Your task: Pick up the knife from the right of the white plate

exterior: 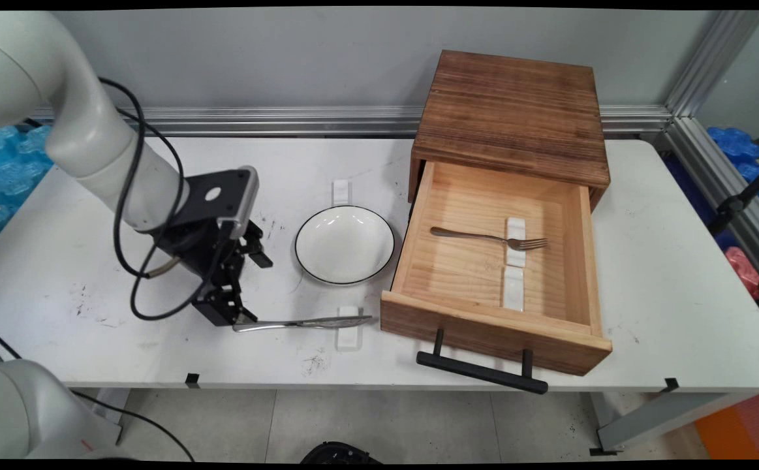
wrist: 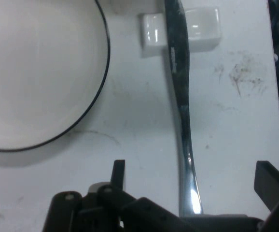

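White and a little scuffed, the surface carries everything. Nearest to the front edge lies a metal knife, flat, with its blade end laid over a small white rest and its handle end pointing left. The hand is well above that handle end. In the hand view its fingers stand wide apart on either side of the handle and do not press it, so the hand is open and holds nothing.

I judge the knife to be stiff, light and rather slippery, because it is thin polished steel. It lies almost flat, so there is little room under it. The handle end seems the best place to take hold, across its narrow width.

A little farther back stands a white bowl with a thin black rim, empty. Behind it is a second white rest, with nothing on it.

To the right, a wooden box has its drawer pulled out toward the front, black handle forward. Inside the drawer, a fork lies across one white rest, its tines to the right. Another white rest lies bare nearer the drawer's front.
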### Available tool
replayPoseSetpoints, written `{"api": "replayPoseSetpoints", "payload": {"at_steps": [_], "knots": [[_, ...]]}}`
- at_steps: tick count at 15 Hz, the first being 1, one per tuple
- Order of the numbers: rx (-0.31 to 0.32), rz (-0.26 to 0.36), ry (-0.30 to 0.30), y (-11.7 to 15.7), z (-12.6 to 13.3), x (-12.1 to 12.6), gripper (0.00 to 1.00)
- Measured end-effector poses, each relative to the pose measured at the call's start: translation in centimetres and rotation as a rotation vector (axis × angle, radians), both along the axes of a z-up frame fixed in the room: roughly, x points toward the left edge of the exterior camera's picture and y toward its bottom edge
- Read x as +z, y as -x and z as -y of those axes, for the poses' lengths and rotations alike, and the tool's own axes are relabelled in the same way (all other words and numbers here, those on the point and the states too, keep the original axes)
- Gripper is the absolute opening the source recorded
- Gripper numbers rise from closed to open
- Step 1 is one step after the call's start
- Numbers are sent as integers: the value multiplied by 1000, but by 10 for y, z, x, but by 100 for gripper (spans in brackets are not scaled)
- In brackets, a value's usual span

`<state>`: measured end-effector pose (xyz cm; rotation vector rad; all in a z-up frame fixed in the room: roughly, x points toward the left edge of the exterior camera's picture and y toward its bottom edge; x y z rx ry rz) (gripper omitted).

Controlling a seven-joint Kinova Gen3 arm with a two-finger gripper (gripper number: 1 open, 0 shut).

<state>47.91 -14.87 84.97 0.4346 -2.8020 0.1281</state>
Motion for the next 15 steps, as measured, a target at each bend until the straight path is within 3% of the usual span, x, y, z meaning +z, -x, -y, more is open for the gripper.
{"api": "replayPoseSetpoints", "payload": {"at_steps": [8,15], "knots": [[18,-38,-9,16,9,-35,100],[45,-48,-37,19,6,-48,100]]}}
